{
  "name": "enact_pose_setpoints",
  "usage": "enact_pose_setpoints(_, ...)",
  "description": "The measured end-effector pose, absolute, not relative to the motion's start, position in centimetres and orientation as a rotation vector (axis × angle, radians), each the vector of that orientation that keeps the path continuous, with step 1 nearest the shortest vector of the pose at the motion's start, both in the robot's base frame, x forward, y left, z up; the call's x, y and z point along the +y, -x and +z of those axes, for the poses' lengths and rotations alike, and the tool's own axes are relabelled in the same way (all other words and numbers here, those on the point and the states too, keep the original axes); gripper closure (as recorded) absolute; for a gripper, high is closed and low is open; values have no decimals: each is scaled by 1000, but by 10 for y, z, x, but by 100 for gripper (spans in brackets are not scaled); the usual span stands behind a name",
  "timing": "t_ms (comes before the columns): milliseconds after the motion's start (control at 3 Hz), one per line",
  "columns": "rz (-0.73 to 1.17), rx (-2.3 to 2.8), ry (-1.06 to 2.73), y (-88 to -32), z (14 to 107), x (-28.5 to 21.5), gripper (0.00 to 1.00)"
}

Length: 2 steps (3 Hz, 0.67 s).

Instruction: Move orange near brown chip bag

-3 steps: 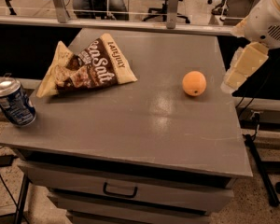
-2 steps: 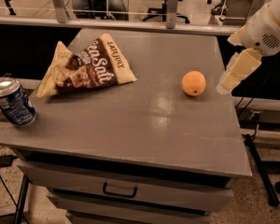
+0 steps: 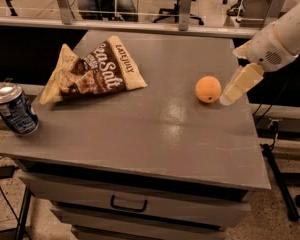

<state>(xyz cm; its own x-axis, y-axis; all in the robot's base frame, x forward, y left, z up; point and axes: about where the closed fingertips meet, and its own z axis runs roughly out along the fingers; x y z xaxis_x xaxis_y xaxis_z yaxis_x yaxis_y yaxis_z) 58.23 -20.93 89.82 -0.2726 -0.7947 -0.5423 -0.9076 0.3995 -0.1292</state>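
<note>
1. From my station I take the orange (image 3: 208,89) as my reference. It sits on the grey table (image 3: 155,139), on the right part of the top, with bare surface all round it.
2. The gripper (image 3: 231,96) hangs just to the right of the orange. Its pale tip is low over the tabletop and very close to the fruit, and I cannot tell whether the two touch.
3. I cannot tell from this angle whether the gripper is spread or pressed together. The orange sits beside it rather than inside it.
4. The white arm (image 3: 282,36) rises up and to the right of the orange and runs out at the right edge of my view.
5. The brown chip bag (image 3: 92,74) lies flat well to the left of the orange and slightly farther back. Its white "Sea Salt" lettering faces up, its edges are pale yellow, and one corner points toward the orange. A wide stretch of tabletop lies between them.
6. A blue-and-white soda can (image 3: 14,109) stands far to the left of the orange, beyond the bag and nearer to me, at the table's left edge.
7. Below the orange and to its left, a drawer handle (image 3: 128,204) shows dark on the table's front.
8. Behind the orange, past the table's far edge, a metal railing (image 3: 155,26) runs across.
</note>
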Motion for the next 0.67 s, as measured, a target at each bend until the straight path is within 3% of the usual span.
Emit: enact_pose_setpoints(667,329,2080,1455,-609,869,-187,0)
